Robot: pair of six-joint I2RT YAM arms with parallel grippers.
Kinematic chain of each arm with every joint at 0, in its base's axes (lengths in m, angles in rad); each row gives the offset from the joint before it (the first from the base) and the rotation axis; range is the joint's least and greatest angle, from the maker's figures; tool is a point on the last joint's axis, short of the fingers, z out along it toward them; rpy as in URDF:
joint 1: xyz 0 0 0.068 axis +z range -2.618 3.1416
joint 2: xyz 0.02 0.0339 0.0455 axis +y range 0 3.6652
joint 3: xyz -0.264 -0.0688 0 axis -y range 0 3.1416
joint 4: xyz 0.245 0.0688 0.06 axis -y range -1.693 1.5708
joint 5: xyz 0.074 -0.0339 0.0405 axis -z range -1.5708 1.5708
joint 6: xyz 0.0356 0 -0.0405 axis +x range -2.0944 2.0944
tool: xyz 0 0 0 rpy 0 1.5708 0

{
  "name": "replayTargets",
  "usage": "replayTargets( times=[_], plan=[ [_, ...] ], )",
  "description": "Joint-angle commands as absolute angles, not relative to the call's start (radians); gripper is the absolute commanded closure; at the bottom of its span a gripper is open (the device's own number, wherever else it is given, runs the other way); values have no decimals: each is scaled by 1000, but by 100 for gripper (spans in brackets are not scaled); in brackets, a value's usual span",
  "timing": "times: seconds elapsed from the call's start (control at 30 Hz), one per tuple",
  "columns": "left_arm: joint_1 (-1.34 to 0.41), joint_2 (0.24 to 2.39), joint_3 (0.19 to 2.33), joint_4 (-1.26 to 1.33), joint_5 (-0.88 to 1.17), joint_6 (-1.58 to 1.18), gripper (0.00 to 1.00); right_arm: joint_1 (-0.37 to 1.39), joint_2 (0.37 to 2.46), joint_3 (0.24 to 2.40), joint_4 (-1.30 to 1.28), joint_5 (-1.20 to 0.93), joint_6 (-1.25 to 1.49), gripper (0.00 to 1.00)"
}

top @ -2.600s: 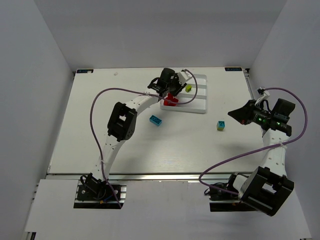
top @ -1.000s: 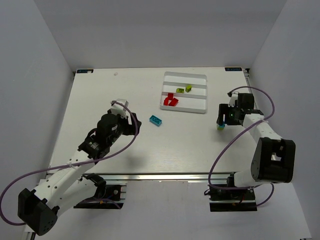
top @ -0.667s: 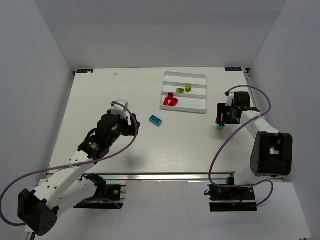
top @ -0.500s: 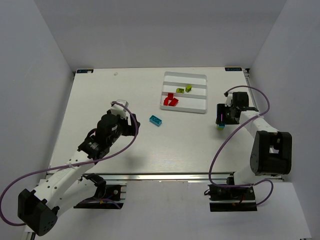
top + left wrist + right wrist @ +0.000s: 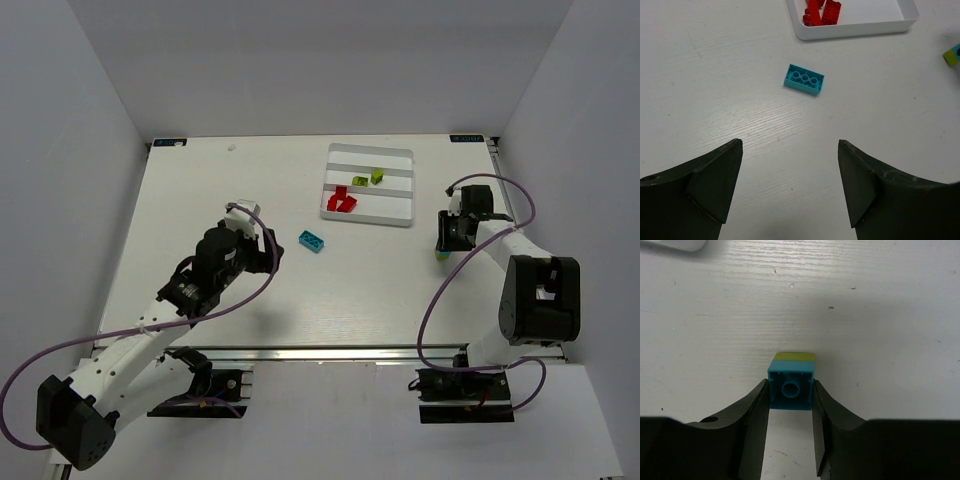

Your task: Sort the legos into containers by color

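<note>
I read the left end effector (image 5: 789,150) as open: its two dark fingers stand wide apart above the white surface (image 5: 200,180) and nothing lies between them. In the left wrist view, a cyan brick (image 5: 804,79) lies flat on the surface ahead of those fingers, well apart from them, with its open underside and three round sockets facing up. It sits outside the white tray (image 5: 395,205), near the tray's near-left corner but not touching it. The right end effector (image 5: 789,395) is closed on a two-colour brick (image 5: 791,387). In the right wrist view, each finger presses against one side of the cyan part, whose hollow underside with a single socket faces the camera. A yellow-green part is joined to the cyan part on the far side. In the top view, this brick is at surface level to the right of the tray, apart from it and mostly hidden beneath the right wrist. I cannot tell whether it touches the surface. The tray is divided lengthwise by raised white ridges. Three red bricks (image 5: 340,200) lie together at the left end of the nearest compartment, close to its outer wall. Two yellow-green bricks (image 5: 368,178) lie just beside one another farther back in the tray. I cannot tell from the top view whether they are in the middle compartment or on a ridge.
</note>
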State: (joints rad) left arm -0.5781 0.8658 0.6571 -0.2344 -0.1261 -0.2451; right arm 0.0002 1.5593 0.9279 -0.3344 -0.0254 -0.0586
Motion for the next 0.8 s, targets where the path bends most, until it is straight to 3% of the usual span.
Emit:
replayTargets(
  times=[0.0, 0.07, 0.13, 0.2, 0.23, 0.27, 0.33, 0.4, 0.47, 0.53, 0.57, 0.63, 0.77],
  plan=[
    [-581, 858, 660, -189, -46, -241, 13, 28, 1555, 948, -318, -14, -61, 65],
    [-590, 842, 638, -158, 59, -238, 14, 29, 1546, 951, -316, -23, -69, 77],
    [-591, 835, 614, -79, 158, -247, 14, 28, 1534, 957, -318, -57, -77, 81],
    [-591, 851, 565, 53, 307, -300, 14, 26, 1493, 957, -319, -213, -136, 94],
    [-591, 868, 565, 54, 363, -352, 14, 23, 1473, 956, -345, -294, -167, 95],
    [-591, 920, 530, 244, 429, -398, 14, 26, 1439, 953, -359, -437, -210, 100],
    [-600, 1033, 453, 439, 592, -565, 12, 29, 1405, 950, -417, -681, -285, 100],
    [-609, 1133, 372, 806, 682, -703, 11, 35, 1401, 971, -492, -847, -365, 100],
    [-621, 1274, 344, 1132, 689, -862, 10, 48, 1420, 998, -651, -1091, -521, 100],
    [-646, 1371, 373, 1248, 687, -935, 10, 66, 1449, 1058, -812, -1225, -694, 100],
    [-666, 1411, 392, 1314, 692, -951, 8, 72, 1485, 1083, -1009, -1318, -804, 100],
    [-687, 1517, 463, 1360, 692, -1007, 8, 95, 1543, 1164, -1238, -1400, -1186, 100],
    [-730, 1669, 555, 1526, 681, -1152, 5, 136, 1510, 1131, -1312, -1384, -1391, 100]
  ],
)
